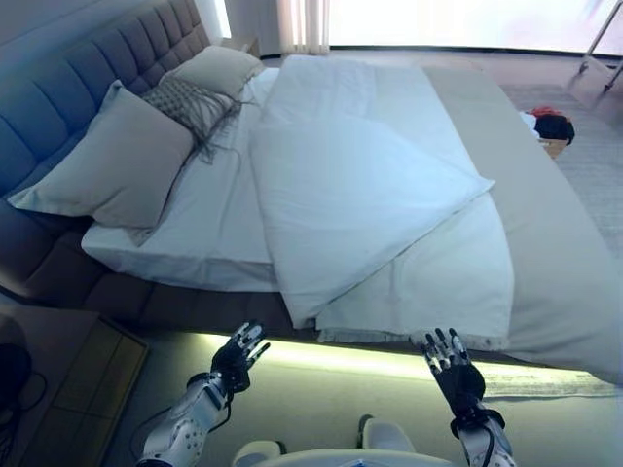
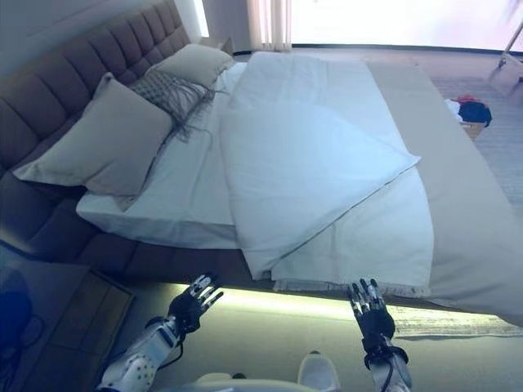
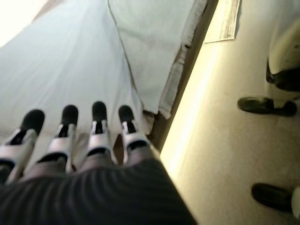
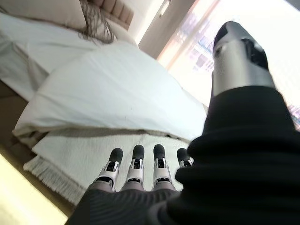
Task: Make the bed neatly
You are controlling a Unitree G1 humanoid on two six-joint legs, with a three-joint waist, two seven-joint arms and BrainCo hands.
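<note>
I stand at the long side of the bed [image 1: 117, 292], with the grey tufted headboard [image 1: 88, 58] off to my left and the foot end to my right. Neither robot hand is on the bedding yet. My left robot hand [image 1: 237, 357] hovers just short of the bed edge with its fingers straight and spread, holding nothing. My right robot hand [image 1: 451, 368] is likewise apart and empty, fingers straight, just short of the fringed hem of the white blanket [image 1: 438, 282].

By my reckoning the job is barely begun. The white duvet [image 1: 360, 195] lies on the mattress but folded back on itself: one corner is turned over into a triangle whose point aims toward the foot end, and its near corner hangs over the side of the bed close to my left robot hand. Its long axis runs across the bed from the window side toward me, when I judge it should run from headboard to foot. The white sheet [image 1: 209, 224] near the headboard is bare. A beige bedspread [image 1: 545, 243] covers the foot end and looks fairly flat. Two beige pillows, the near pillow [image 1: 117, 161] and the far pillow [image 1: 216, 70], lean at the headboard with a patterned fringed cushion [image 1: 190, 102] between them; they look roughly placed.

What is left, as I see it: unfold the turned corner, draw the duvet up toward the pillows, square it and smooth it.
</note>
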